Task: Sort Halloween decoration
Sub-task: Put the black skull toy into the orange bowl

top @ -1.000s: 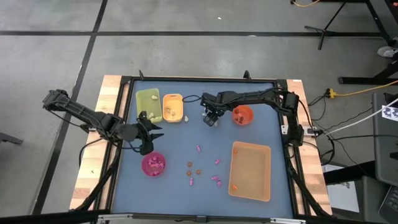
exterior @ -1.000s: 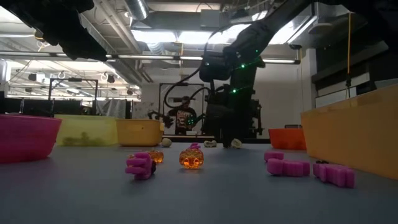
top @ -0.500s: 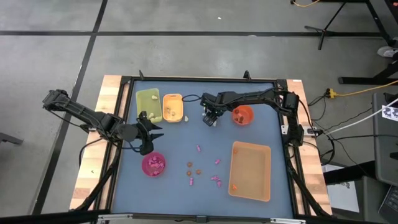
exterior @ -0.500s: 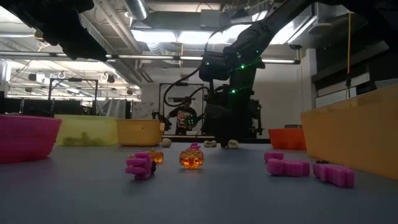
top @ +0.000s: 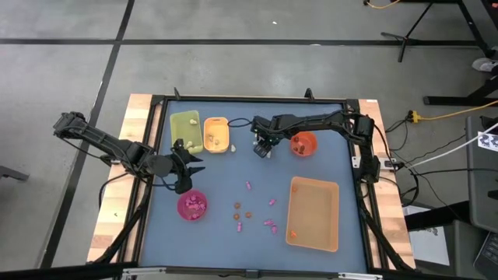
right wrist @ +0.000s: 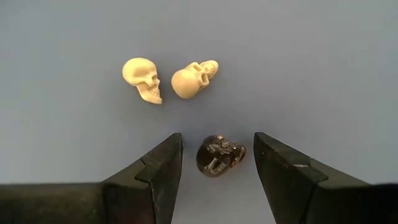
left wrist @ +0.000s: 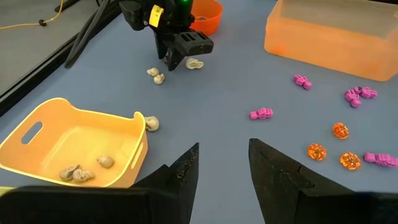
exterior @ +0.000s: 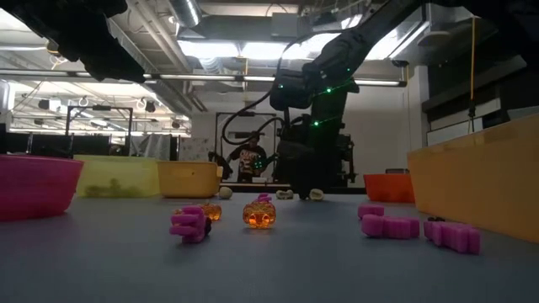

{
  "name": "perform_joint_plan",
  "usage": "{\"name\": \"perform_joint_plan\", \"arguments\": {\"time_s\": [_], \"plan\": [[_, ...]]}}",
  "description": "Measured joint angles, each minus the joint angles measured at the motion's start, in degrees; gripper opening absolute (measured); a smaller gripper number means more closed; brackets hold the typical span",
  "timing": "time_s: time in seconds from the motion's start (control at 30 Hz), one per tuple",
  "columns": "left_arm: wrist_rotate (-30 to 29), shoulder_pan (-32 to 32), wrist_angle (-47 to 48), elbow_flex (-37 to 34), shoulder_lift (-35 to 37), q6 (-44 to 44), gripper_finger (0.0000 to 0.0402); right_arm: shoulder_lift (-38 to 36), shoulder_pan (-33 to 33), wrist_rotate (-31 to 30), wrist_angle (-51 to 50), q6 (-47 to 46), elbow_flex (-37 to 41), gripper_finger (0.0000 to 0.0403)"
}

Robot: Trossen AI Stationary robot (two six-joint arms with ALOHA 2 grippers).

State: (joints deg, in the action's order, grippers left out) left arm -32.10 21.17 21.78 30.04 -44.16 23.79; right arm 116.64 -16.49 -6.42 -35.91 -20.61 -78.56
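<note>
My right claw (right wrist: 212, 163) released, fingers straddling dark skull (right wrist: 219, 155) on desk (right wrist: 323, 68), not touching. Two cream skulls (right wrist: 142, 78) just beyond. I judge skull light, hard, lumpy, likely to roll or squirt; pinch across broad cranium sides. My left claw (left wrist: 222, 163) released, waiting beside yellow tray (left wrist: 81, 140).

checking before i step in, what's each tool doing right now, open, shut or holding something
left tool: open, holding nothing, beside the yellow tray.
right tool: open, holding nothing; dark skull on the table between its fingers.
</note>
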Motion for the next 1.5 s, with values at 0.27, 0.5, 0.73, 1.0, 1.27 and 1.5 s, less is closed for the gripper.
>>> {"name": "perform_joint_plan", "arguments": {"time_s": [0.27,0.5,0.73,1.0,1.27,1.5], "plan": [[0.0,0.0,0.0,0.0,0.0,0.0,0.0125,0.0,0.0,0.0,-0.1,-0.6,0.0,0.0185],[0.0,0.0,0.0,0.0,0.0,0.0,0.0125,0.0,0.0,0.2,-0.1,-0.6,0.0,0.0115],[0.0,0.0,0.0,0.0,0.0,0.0,0.0125,0.0,0.0,0.1,-0.2,-0.6,0.0,0.0089],[0.0,0.0,0.0,0.0,0.0,0.0,0.0125,-0.1,-0.1,4.5,-5.2,-0.2,-2.5,0.0102],[0.0,0.0,0.0,0.0,0.0,0.0,0.0125,-0.1,0.0,4.5,-22.6,3.2,-13.2,0.0103],[0.0,0.0,0.0,0.0,0.0,0.0,0.0125,-0.2,0.1,4.5,-34.4,5.5,-20.0,0.0103]]}}
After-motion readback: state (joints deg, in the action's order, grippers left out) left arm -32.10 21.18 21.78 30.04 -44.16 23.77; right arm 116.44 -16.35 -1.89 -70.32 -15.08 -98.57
